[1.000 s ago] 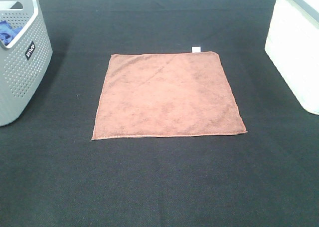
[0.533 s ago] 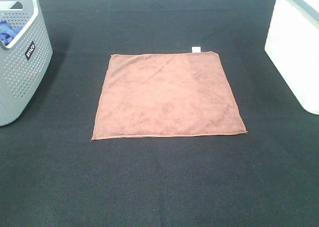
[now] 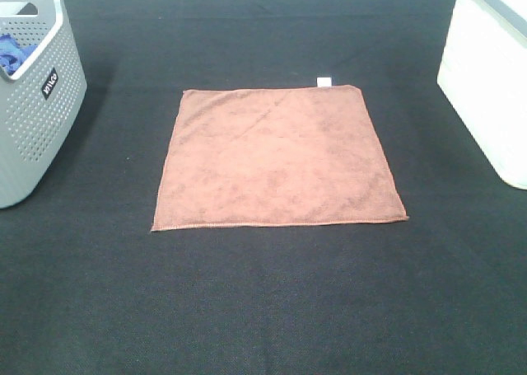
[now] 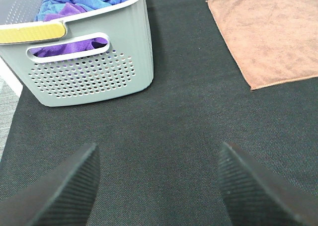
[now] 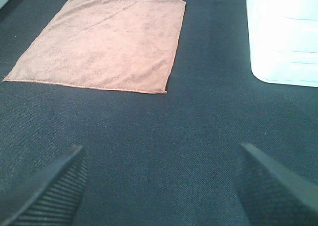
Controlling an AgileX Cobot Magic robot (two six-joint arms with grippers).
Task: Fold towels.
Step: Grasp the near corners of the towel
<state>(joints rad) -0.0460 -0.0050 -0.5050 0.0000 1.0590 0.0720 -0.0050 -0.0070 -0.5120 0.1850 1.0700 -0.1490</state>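
Observation:
A terracotta square towel (image 3: pixel 278 157) lies flat and unfolded in the middle of the black table, its small white tag (image 3: pixel 324 82) at the far edge. It also shows in the left wrist view (image 4: pixel 268 32) and in the right wrist view (image 5: pixel 104 39). Neither gripper shows in the exterior high view. My left gripper (image 4: pixel 159 186) is open and empty over bare table, near the towel's left corner and the grey basket. My right gripper (image 5: pixel 161 186) is open and empty over bare table, nearer than the towel's front right corner.
A grey perforated basket (image 3: pixel 37 111) with blue and purple cloths (image 4: pixel 82 2) stands at the far left. A white bin (image 3: pixel 490 78) stands at the far right, also in the right wrist view (image 5: pixel 283 35). Black cloth (image 3: pixel 263 309) covers the table.

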